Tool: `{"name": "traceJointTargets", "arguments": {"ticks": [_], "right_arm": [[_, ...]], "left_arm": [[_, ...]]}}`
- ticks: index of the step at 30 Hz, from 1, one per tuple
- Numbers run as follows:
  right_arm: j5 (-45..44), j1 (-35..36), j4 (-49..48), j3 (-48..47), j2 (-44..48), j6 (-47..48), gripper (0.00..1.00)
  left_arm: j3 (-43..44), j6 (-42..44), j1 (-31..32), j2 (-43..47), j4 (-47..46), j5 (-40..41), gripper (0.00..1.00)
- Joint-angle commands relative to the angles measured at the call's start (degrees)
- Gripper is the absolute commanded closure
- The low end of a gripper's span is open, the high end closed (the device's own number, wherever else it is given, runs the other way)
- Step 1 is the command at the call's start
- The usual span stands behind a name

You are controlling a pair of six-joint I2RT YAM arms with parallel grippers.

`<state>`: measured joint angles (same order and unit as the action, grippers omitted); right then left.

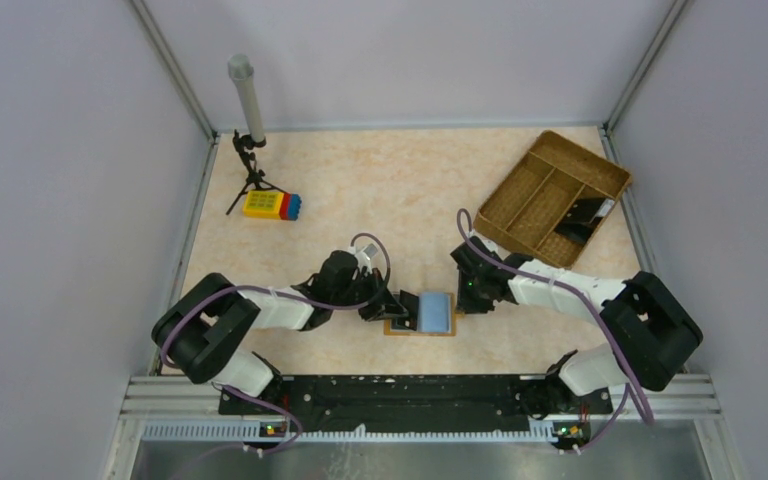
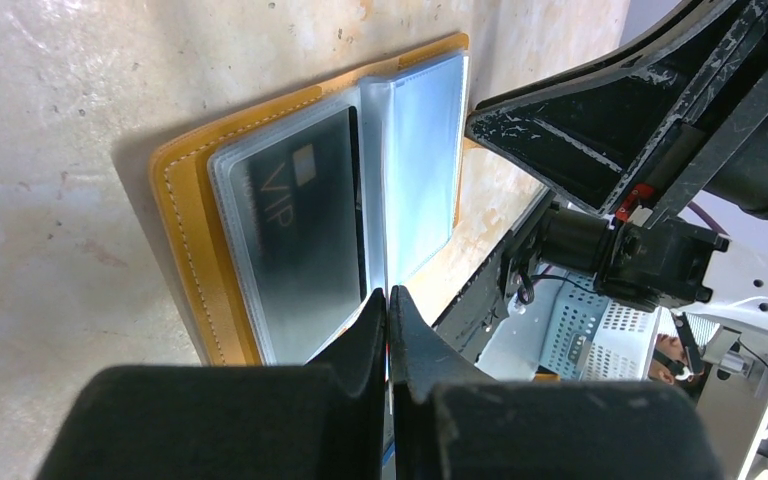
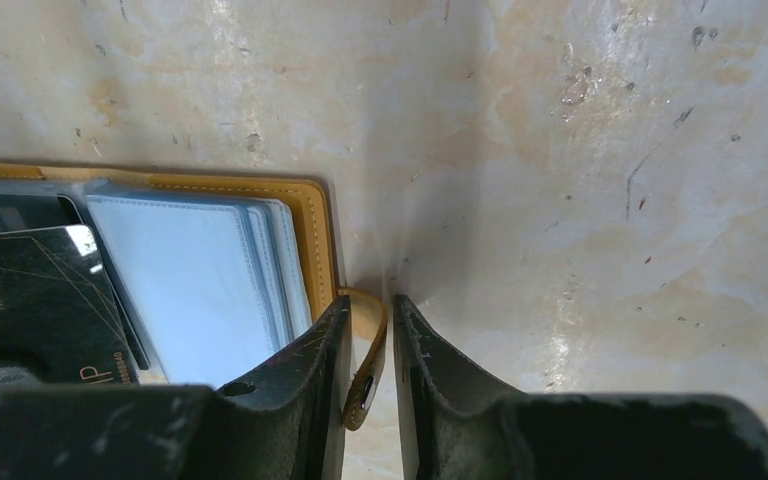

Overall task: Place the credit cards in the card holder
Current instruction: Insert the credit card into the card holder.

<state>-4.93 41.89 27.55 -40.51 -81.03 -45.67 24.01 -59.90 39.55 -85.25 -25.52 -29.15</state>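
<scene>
Overhead: the open card holder [image 1: 397,326] lies on the table [image 1: 360,190], near edge, between the left gripper [image 1: 388,305] and right gripper [image 1: 465,297]. Left wrist: jaws closed at the clear sleeves [image 2: 425,150]; a black VIP card [image 2: 300,235] sits sleeved. Right wrist: jaws narrowly flank the snap strap [image 3: 368,345]; whether they clamp it is unclear.

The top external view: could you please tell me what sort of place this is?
Probably a robot lab test cell: grey walls enclose a marble-patterned tabletop, two arms are bolted to a metal rail at its near edge, and a tripod stands in a corner.
</scene>
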Motion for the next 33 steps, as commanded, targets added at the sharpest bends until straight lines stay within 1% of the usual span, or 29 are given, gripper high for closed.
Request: {"name": "traceJointTargets", "arguments": {"ticks": [1, 19, 22, 28, 33], "right_arm": [[-2.6, 0.7, 1.5, 0.5, -2.1, -0.4, 0.79], [-3.0, 0.7, 2.0, 0.3, -2.4, -0.4, 0.8], [-2.9, 0.7, 1.9, 0.5, -2.7, -0.4, 0.8], [-3.1, 0.7, 2.0, 0.6, -2.8, -0.3, 0.81], [-3.0, 0.7, 2.0, 0.6, -2.8, -0.3, 0.81]], "left_arm": [[-0.5, 0.4, 0.4, 0.0, -4.0, -0.8, 1.0], [-0.4, 1.1, 0.6, -4.0, -6.3, -2.1, 1.0], [-0.8, 0.8, 0.6, -4.6, -8.1, -2.7, 1.0], [-1.9, 1.0, 0.6, -1.9, -8.9, -1.8, 1.0], [-2.3, 0.4, 0.6, -1.7, -10.6, -2.7, 1.0]]}}
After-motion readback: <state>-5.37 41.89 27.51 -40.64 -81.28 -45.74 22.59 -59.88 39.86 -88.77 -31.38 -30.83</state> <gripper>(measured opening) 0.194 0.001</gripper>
